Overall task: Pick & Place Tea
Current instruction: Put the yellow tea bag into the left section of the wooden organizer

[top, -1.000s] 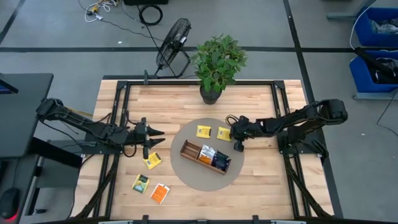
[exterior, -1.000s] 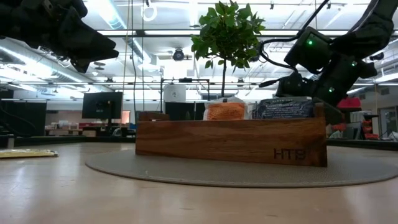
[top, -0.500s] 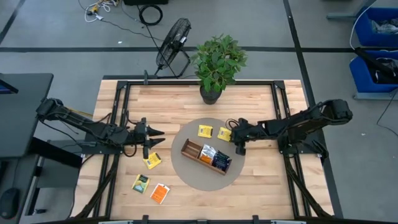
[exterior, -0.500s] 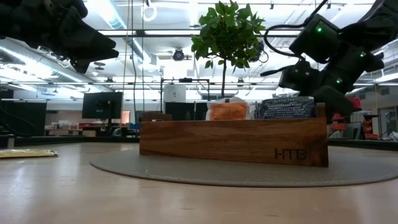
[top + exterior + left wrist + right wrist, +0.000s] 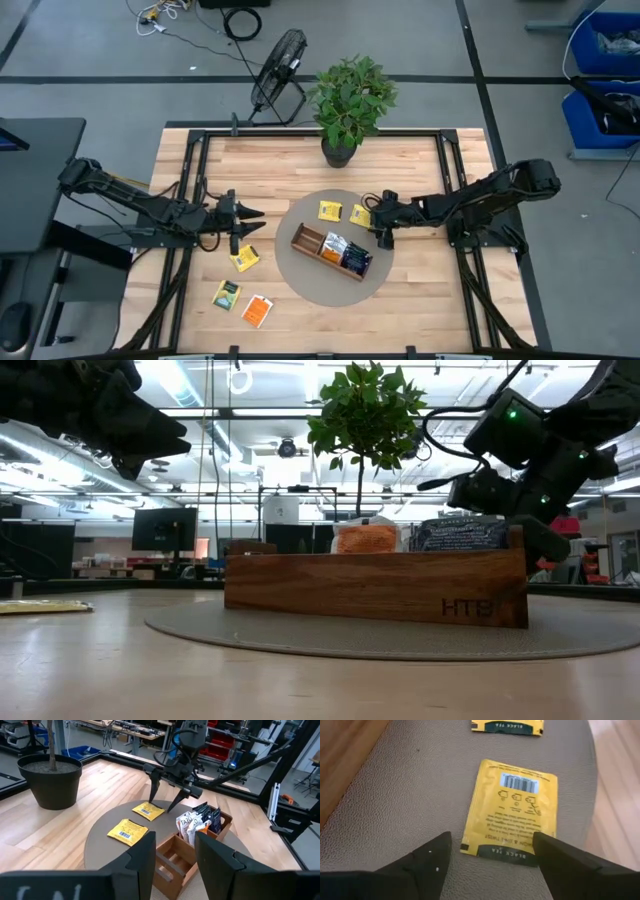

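Note:
Two yellow tea sachets (image 5: 360,213) (image 5: 327,211) lie flat on the round grey mat (image 5: 300,285), on the far side of the wooden tray (image 5: 330,252). The tray holds upright sachets (image 5: 200,820). My right gripper (image 5: 495,857) is open and slants down over the right-hand yellow sachet (image 5: 512,810), one finger at each side of its near edge. I cannot tell whether they touch it. My left gripper (image 5: 172,850) hovers open and holds nothing, left of the mat. On the bare table lie a yellow (image 5: 244,259), a yellow-green (image 5: 226,294) and an orange sachet (image 5: 258,311).
A potted plant (image 5: 350,105) stands at the table's far edge, behind the mat. A black fan (image 5: 278,70) sits on the floor beyond the table. Bare wood lies on the near side of the mat and at the far left.
My right gripper has opened over the yellow sachet on the mat and shifted slightly. The sachet lies flat where it was. My left arm has kept still.

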`<control>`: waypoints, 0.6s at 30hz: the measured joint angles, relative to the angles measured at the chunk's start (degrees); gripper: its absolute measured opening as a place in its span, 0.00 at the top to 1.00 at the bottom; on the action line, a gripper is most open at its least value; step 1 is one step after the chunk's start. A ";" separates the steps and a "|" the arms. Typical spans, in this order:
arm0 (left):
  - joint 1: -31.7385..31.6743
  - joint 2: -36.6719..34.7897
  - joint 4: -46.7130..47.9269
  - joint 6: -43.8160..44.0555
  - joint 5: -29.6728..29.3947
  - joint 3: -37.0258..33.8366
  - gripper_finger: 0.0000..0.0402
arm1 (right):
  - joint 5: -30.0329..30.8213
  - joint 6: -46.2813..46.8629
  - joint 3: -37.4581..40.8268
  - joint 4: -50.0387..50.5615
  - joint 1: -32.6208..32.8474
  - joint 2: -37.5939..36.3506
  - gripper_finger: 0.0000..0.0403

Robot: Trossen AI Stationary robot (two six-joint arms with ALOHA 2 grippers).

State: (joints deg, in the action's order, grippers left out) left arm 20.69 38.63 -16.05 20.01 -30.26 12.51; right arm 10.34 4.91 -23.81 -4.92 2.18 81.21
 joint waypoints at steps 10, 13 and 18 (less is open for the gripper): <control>0.00 0.00 0.01 -0.05 -0.15 0.00 0.65 | -5.58 1.75 -0.66 -3.86 -3.68 7.18 0.40; 0.00 -0.01 0.02 -0.04 -0.15 0.00 0.65 | -5.84 2.05 -0.68 -3.93 -4.57 7.58 0.49; 0.00 -0.02 0.04 0.37 -0.15 0.00 0.65 | -5.70 3.45 -0.66 -3.90 -5.43 7.59 0.75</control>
State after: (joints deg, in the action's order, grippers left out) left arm 20.69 38.61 -16.01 20.38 -30.41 12.51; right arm 4.64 8.36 -24.47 -8.82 -3.25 88.79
